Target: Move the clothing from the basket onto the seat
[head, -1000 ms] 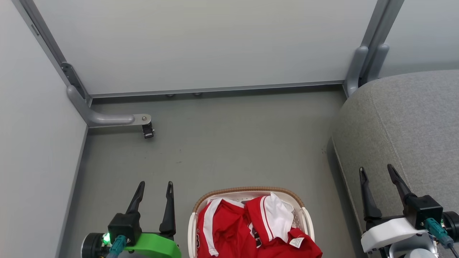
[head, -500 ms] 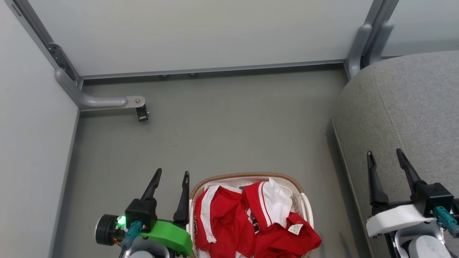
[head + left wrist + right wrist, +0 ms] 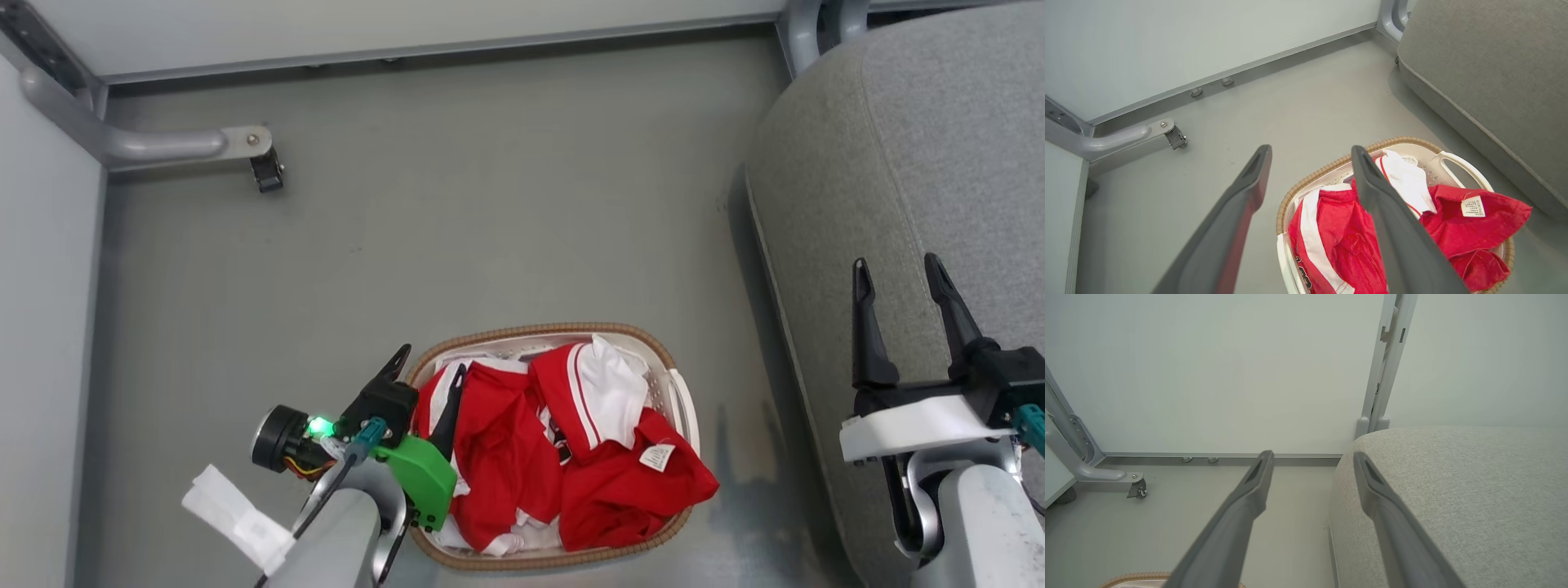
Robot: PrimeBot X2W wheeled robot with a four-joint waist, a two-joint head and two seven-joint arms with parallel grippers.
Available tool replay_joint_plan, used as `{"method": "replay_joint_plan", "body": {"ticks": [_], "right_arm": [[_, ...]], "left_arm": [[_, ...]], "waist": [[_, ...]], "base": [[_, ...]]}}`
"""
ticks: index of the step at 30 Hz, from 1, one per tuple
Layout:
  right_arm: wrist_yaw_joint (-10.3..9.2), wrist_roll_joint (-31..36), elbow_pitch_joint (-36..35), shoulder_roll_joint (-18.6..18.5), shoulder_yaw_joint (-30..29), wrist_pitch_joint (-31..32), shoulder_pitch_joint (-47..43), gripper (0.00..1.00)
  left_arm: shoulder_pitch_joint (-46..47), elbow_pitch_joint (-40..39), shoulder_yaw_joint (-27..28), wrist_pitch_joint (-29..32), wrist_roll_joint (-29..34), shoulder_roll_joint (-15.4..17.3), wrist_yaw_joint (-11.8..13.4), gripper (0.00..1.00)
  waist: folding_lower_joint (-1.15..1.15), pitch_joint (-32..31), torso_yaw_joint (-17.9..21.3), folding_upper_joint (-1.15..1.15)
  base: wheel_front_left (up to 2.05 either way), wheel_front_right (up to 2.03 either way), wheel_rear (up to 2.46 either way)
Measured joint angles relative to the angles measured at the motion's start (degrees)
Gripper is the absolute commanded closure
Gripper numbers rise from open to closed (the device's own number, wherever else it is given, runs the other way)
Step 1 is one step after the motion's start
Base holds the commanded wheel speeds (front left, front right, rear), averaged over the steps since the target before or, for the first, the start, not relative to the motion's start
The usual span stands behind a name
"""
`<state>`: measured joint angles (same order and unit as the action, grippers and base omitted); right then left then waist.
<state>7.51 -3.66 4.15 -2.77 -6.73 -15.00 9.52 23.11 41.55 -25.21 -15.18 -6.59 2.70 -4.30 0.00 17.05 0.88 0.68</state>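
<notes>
Red clothing [image 3: 571, 457] is lying heaped in the basket [image 3: 539, 331] beside the seat [image 3: 898, 163]. You are holding the left gripper [image 3: 433, 362] wide open and empty over the basket's left rim, the right gripper [image 3: 894, 263] likewise above the seat.

The floor [image 3: 490, 204] is smooth and grey, with a few small dark marks. At its far edge stands a pale wall [image 3: 326, 20] with a grey metal strip [image 3: 449, 45] along the bottom. Two little round knobs [image 3: 1196, 92] sit under that strip. Another pale wall [image 3: 41, 327] runs along the floor's left edge. In the far left corner a bent grey metal leg [image 3: 163, 145] sticks out over the floor, with a small black wheel [image 3: 267, 174] at its end. In the far right corner a grey post [image 3: 1386, 363] goes up between two wall parts. The big grey seat [image 3: 898, 163] stands along the floor's right edge. The light is soft and even.
</notes>
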Motion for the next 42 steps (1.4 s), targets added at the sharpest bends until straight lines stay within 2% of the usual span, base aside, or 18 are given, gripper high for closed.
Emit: {"method": "replay_joint_plan", "body": {"ticks": [7, 11, 19, 25, 27, 39, 42], "right_arm": [[0.00, -1.62, -0.42, 0.00, 2.19, -0.01, 3.50, 0.00], [0.00, -2.57, -0.71, -0.02, 3.12, 0.00, 5.02, 0.00], [0.00, -5.30, -1.43, -0.03, 5.13, -0.01, 7.98, 0.00], [0.00, -7.93, -2.01, -0.05, 6.16, -0.01, 10.10, 0.00], [0.00, -8.64, -2.00, -0.04, 6.52, -0.01, 10.45, 0.00], [0.00, -11.16, -1.92, -0.03, 7.88, -0.01, 12.22, 0.00], [0.00, -11.34, -1.75, -0.03, 7.79, -0.01, 12.23, 0.00]], "left_arm": [[9.64, 14.81, -4.08, 0.02, -1.05, -0.01, -0.31, 0.00], [12.70, 19.89, -6.02, 1.08, -3.11, -0.02, -1.00, 0.00], [19.31, 27.95, -7.56, 2.01, -3.44, 0.46, -0.63, 0.00], [23.23, 30.28, -7.87, 2.78, -3.28, 3.04, -0.12, 0.00], [24.30, 30.70, -7.61, 2.78, -3.44, 3.87, 0.75, 0.00], [26.28, 31.70, -8.22, 4.35, -3.80, 5.61, 2.33, 0.00], [26.28, 31.83, -8.66, 4.50, -3.79, 5.35, 2.81, 0.77]], "waist": [[0.00, 5.94, 2.50, 0.00], [0.00, 9.03, 4.14, 0.00], [0.00, 15.61, 7.47, 0.00], [0.00, 20.49, 10.14, 0.00], [0.01, 22.14, 11.04, 0.00], [0.00, 28.47, 15.34, 0.00], [0.01, 28.87, 15.68, 0.00]], "base": [[0.00, 0.00, 0.00], [0.00, 0.00, 0.00], [0.00, 0.00, 0.00], [0.00, 0.00, 0.00], [0.00, 0.00, 0.00], [0.00, 0.00, 0.00], [0.00, 0.00, 0.00]]}}
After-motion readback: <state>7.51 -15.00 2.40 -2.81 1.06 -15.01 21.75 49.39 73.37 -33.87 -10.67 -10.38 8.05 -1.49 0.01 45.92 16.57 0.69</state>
